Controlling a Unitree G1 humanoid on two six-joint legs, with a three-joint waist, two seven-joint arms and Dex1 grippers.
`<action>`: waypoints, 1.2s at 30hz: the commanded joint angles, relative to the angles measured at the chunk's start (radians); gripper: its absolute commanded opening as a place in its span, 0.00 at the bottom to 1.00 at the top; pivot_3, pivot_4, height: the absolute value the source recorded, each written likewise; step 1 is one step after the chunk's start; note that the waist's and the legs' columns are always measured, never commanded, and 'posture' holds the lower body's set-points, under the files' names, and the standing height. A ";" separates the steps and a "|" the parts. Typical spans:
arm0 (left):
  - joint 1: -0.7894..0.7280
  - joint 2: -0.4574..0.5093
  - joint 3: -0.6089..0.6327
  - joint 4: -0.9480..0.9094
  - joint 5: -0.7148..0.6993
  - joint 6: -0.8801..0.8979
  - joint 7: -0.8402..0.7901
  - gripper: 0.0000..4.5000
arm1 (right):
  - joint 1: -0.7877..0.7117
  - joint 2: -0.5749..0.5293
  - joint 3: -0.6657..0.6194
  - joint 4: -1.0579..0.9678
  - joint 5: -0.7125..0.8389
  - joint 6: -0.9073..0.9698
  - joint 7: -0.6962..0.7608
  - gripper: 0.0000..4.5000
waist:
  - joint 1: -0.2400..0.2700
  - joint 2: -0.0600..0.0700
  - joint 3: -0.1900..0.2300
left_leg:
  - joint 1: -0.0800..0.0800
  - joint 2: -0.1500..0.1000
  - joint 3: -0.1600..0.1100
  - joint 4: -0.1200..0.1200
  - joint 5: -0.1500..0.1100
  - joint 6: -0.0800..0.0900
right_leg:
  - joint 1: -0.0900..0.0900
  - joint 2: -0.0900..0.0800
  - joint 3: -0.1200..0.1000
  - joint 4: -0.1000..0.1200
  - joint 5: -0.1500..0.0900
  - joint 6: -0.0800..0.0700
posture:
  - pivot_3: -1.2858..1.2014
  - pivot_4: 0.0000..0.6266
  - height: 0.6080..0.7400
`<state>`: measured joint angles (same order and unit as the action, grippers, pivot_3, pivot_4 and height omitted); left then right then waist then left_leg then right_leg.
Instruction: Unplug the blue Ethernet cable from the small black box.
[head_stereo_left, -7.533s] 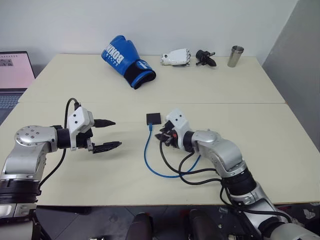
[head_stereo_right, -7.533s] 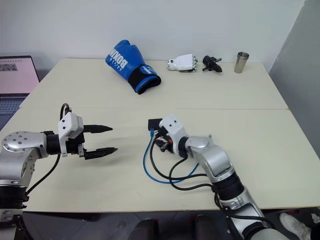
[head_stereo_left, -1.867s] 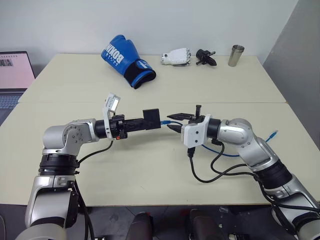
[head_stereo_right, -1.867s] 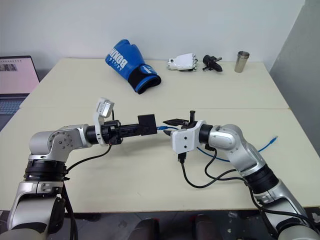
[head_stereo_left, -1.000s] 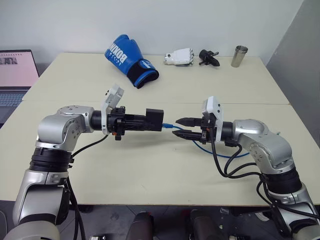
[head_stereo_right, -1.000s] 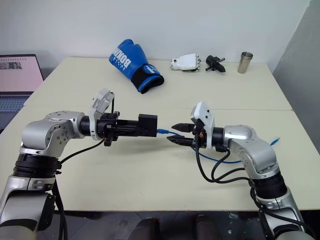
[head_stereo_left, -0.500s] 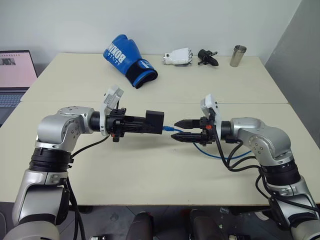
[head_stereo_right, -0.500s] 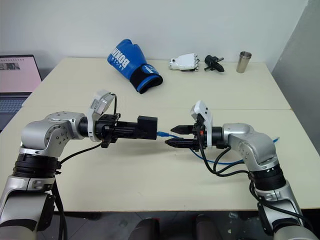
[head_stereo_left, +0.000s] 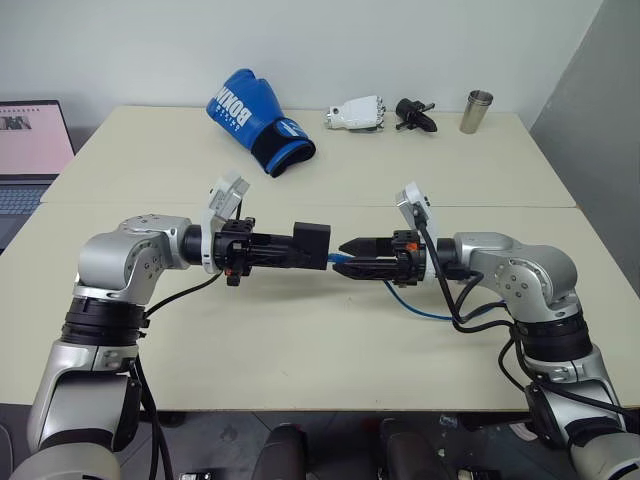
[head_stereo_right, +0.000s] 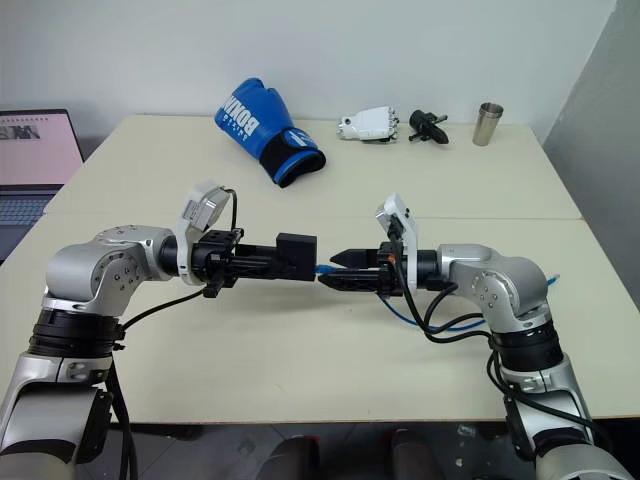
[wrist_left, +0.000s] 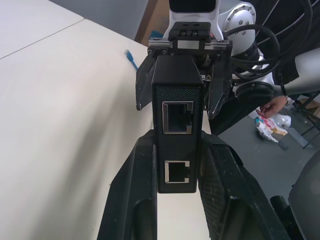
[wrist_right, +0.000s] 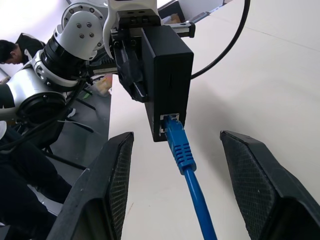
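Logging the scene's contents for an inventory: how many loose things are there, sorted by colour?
Blue: 2, the cable and the boxing glove
Black: 2, the small box and the small gadget
White: 1, the robot hand
Silver: 1, the metal cup
Total: 6

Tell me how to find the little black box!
Look above the middle of the big cream table, between the robot's two arms. The left gripper is shut on the small black box, and the blue Ethernet cable is plugged into it.
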<state>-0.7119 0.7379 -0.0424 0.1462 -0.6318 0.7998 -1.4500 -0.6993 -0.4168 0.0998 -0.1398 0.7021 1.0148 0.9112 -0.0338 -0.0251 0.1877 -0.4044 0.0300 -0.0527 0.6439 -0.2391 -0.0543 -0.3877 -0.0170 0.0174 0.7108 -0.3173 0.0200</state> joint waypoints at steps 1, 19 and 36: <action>-0.008 -0.002 0.030 -0.035 -0.024 -0.005 0.005 0.17 | -0.024 0.008 -0.017 -0.005 0.014 -0.011 -0.007 0.65 | 0.000 0.000 0.000 | 0.000 0.000 0.000 0.000 0.000 0.000 | 0.000 0.000 0.000 0.000 0.000 0.000 | 0.52 0.24 1.00; -0.016 -0.006 0.026 -0.031 -0.023 -0.005 0.017 0.17 | -0.031 0.019 -0.002 0.020 -0.005 -0.028 -0.016 0.65 | 0.000 0.000 0.000 | 0.000 0.000 0.000 0.000 0.000 0.000 | 0.000 0.000 0.000 0.000 0.000 0.000 | 0.52 0.24 1.00; -0.022 -0.003 0.022 -0.025 -0.018 -0.011 0.011 0.17 | -0.028 0.012 0.013 0.028 -0.021 -0.046 -0.007 0.44 | 0.000 0.000 0.000 | 0.000 0.000 0.000 0.000 0.000 0.000 | 0.000 0.000 0.000 0.000 0.000 0.000 | 0.52 0.24 1.00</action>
<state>-0.7127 0.7304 -0.0416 0.1467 -0.6338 0.7998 -1.4291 -0.7207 -0.3990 0.1211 -0.1036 0.6801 0.9886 0.8955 -0.0341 -0.0251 0.1877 -0.4048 0.0300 -0.0527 0.6439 -0.2391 -0.0543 -0.3881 -0.0170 0.0174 0.7107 -0.3173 0.0200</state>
